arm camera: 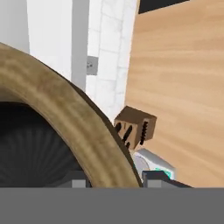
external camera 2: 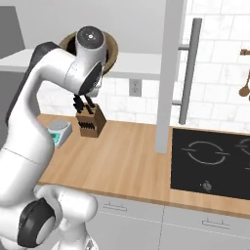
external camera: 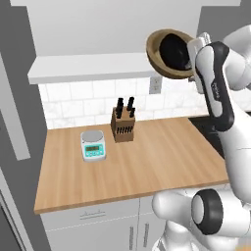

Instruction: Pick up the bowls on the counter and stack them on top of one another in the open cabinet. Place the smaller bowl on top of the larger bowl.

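Observation:
The larger bowl (external camera: 156,53), wide and brown, hangs tilted on its side in the air at the right end of the open cabinet's shelf board (external camera: 88,68), high above the counter (external camera: 147,157). Inside it sits a glossy black round shape (external camera: 174,49) about half its width, which looks like the smaller bowl. My gripper (external camera: 189,61) is shut on the wooden rim at the right. In the hand view the thick rim (arm camera: 74,113) curves between my gripper's (arm camera: 114,180) fingertips, with the dark inside (arm camera: 30,144) to its left. From the right base view the bowl (external camera 2: 111,49) peeks out behind my arm.
A knife block (external camera: 122,125) and a small teal kitchen scale (external camera: 93,145) stand at the back left of the counter. A wall outlet (external camera: 155,84) is below the shelf. The cabinet's open door (external camera 2: 168,73) with a long handle (external camera 2: 190,68) hangs left of the black cooktop (external camera 2: 210,161).

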You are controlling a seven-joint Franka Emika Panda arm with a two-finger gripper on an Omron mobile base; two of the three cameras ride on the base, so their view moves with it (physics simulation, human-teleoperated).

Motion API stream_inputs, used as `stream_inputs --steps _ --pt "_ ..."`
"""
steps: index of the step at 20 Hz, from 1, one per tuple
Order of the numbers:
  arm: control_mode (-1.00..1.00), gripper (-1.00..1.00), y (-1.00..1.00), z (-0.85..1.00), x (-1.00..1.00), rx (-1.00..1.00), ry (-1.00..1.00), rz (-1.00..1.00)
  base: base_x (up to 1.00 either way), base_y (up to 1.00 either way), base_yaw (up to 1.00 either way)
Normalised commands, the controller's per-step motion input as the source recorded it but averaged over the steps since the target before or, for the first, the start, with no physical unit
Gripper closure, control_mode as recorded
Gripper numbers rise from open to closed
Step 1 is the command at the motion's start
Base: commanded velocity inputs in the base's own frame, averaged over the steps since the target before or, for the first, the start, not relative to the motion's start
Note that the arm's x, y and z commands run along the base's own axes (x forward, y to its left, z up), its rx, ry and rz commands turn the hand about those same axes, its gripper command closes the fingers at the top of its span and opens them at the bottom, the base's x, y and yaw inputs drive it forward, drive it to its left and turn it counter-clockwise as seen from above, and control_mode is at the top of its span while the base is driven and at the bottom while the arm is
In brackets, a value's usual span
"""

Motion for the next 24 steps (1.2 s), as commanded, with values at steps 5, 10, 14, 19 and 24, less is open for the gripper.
stream_inputs --steps 5,10,14,19,24 --pt "-1.0 1.0 0.29 0.0 0.99 0.0 0.05 -0.17 0.0 0.0 0.0" --pt "-1.0 1.0 0.43 0.0 0.96 0.0 0.1 -0.16 0.0 0.0 0.0" --pt "-1.0 1.0 0.35 0.06 0.99 0.01 0.08 -0.14 0.0 0.0 0.0" --pt "-1.0 -1.0 0.37 0.03 0.97 0.0 0.11 -0.12 0.0 0.0 0.0" --pt "-1.0 -1.0 0.05 -0.11 -0.15 0.0 -0.01 -0.03 0.0 0.0 0.0"
